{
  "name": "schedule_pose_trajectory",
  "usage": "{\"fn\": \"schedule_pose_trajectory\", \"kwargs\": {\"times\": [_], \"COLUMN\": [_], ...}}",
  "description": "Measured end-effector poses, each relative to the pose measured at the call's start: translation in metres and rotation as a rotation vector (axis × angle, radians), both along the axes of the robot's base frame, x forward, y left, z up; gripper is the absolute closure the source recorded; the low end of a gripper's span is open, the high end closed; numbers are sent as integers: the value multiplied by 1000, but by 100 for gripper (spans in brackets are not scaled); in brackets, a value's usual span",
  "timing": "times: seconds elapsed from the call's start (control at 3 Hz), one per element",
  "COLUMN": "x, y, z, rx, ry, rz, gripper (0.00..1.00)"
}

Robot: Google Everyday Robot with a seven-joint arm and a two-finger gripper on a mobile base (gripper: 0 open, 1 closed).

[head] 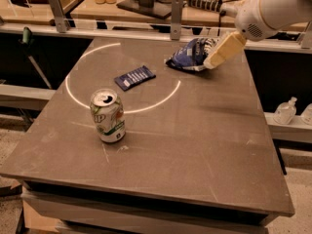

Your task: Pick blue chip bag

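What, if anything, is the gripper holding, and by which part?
It cannot be told. The gripper is at the right edge of the blue chip bag, which lies on the table; whether it has hold of the bag doesn't show.

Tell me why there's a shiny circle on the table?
Camera view: that ring looks like light reflecting off the table, curving around the wrapper and past the soda can; no such glare on the gripper, at the blue chip bag's right edge.

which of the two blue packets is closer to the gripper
The puffy, crumpled blue chip bag near the far edge; the gripper sits right beside it. The flat wrapper lies apart.
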State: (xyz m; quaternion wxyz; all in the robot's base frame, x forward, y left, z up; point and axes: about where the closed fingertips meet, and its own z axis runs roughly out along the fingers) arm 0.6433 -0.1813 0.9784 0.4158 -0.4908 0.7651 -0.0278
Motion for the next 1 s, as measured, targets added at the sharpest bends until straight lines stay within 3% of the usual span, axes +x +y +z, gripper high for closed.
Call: {"fn": "schedule_pose_trajectory", "kwargs": {"times": [1.0], "x": [48], "y": [4], "z": [-61], "rx": [-50], "ry": [109], "rz": [-31], "gripper": [0]}}
